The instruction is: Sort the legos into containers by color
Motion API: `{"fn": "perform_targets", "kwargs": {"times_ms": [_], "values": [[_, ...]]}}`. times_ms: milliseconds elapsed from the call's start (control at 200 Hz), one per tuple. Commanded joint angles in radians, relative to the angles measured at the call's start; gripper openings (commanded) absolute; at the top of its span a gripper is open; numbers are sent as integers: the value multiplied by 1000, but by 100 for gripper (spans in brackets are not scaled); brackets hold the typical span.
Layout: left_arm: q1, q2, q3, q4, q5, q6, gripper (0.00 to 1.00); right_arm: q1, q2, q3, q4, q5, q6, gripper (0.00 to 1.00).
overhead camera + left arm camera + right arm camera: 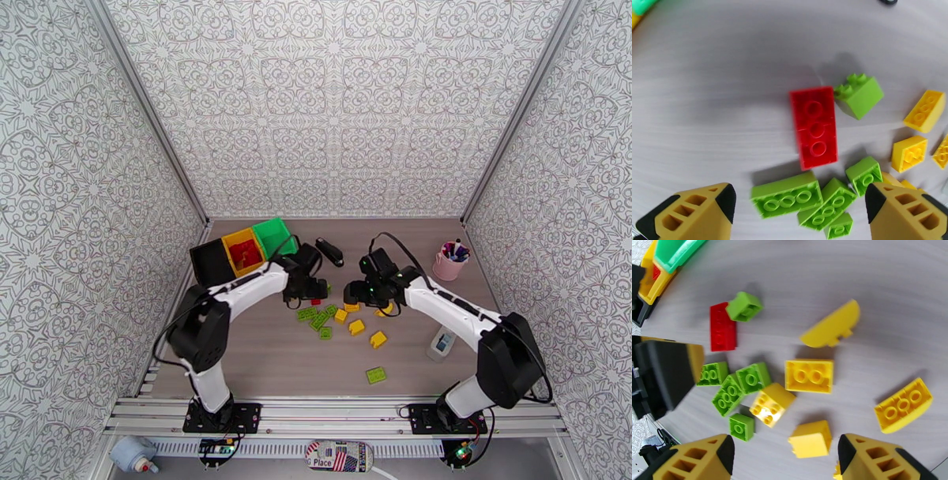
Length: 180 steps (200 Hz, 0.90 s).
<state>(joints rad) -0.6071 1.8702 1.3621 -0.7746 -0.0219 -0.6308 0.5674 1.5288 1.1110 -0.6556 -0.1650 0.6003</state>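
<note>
Our left jaws are hanging wide apart over a red lego (813,127) that is lying flat on the counter (711,98), with lime green legos (786,199) just beside it. Our right jaws are also standing apart, holding nothing, over yellow legos (809,376). We are seeing the black bin (207,263), the yellow bin (237,234) and the green bin (276,235) sitting in a row at the back left, and red pieces (245,254) are lying in the yellow one.
</note>
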Motion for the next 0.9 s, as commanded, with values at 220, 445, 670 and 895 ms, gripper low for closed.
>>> {"fn": "perform_targets", "kwargs": {"times_ms": [220, 445, 670, 895], "values": [[-23, 113, 105, -47, -44, 0, 80, -23, -80, -85, 25, -14, -19, 74], [-13, 171, 155, -61, -51, 17, 71, -26, -84, -97, 30, -21, -16, 74], [-9, 210, 179, -65, -52, 28, 64, -26, -87, -95, 32, -25, -16, 74], [1, 216, 171, -59, -56, 39, 55, -25, -83, -92, 45, -50, -12, 74]]}}
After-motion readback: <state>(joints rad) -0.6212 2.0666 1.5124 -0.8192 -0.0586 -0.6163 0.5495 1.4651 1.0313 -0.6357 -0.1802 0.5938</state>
